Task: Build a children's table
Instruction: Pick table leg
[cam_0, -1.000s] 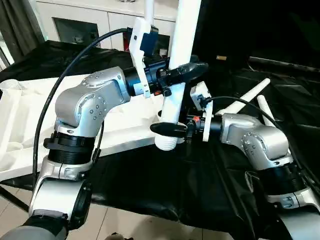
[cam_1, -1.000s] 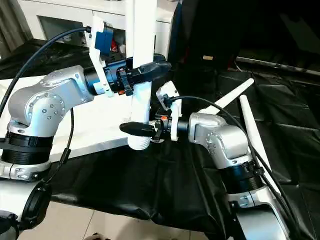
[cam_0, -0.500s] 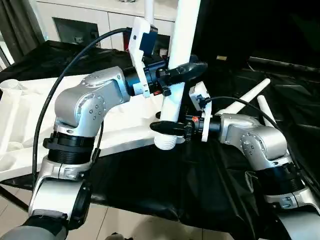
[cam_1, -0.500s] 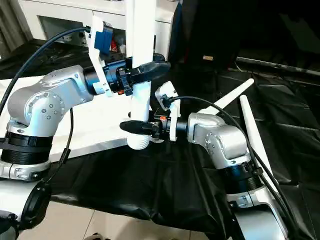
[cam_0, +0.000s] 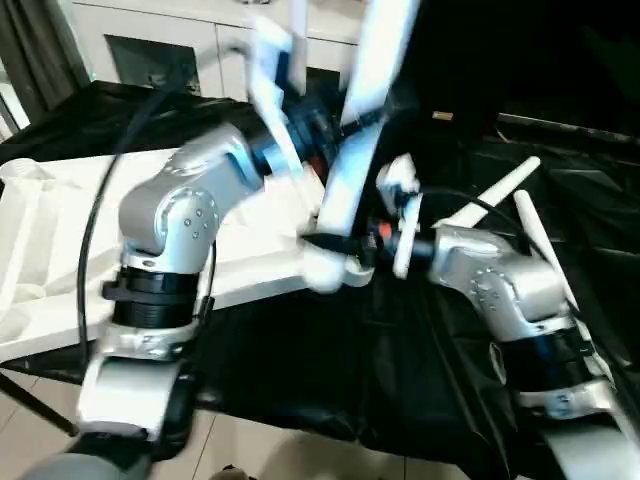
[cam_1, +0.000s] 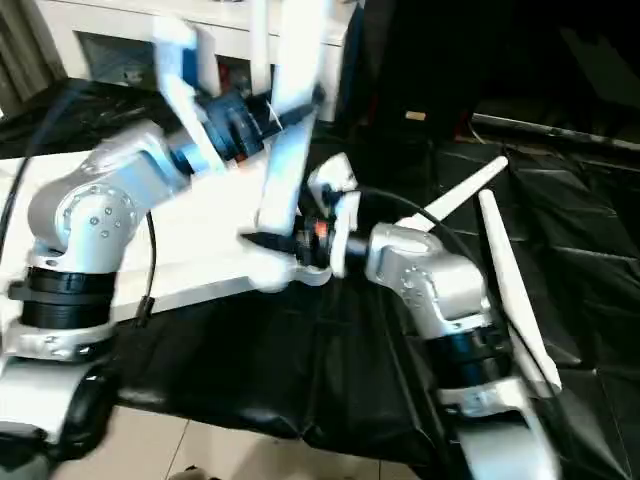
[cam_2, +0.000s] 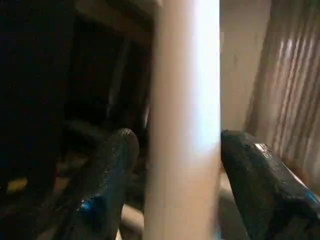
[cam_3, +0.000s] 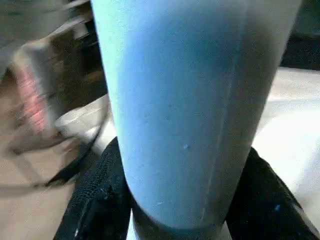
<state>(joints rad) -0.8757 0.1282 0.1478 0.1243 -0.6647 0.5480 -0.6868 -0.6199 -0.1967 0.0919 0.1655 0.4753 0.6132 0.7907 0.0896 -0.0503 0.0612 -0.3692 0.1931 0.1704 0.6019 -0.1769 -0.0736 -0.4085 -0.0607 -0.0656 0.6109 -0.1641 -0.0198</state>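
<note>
Standing tilted over black sheeting (cam_0: 300, 370): table leg (cam_0: 350, 165), clenched low by my right gripper (cam_3: 180, 200); left gripper (cam_2: 182, 150) released around it; white cabinet (cam_0: 170, 45) behind.

The tilted long white tube leg (cam_0: 350, 170) and two loose white legs (cam_0: 515, 205) obstruct the centre and right, while the black-draped surface (cam_0: 330, 370) in front lies open.

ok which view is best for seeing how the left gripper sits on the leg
The left wrist view: the left gripper has a finger on either side of the leg, with a small gap on the left side only. The eye views are blurred there. In the right wrist view the leg stands between dark fingers.
</note>
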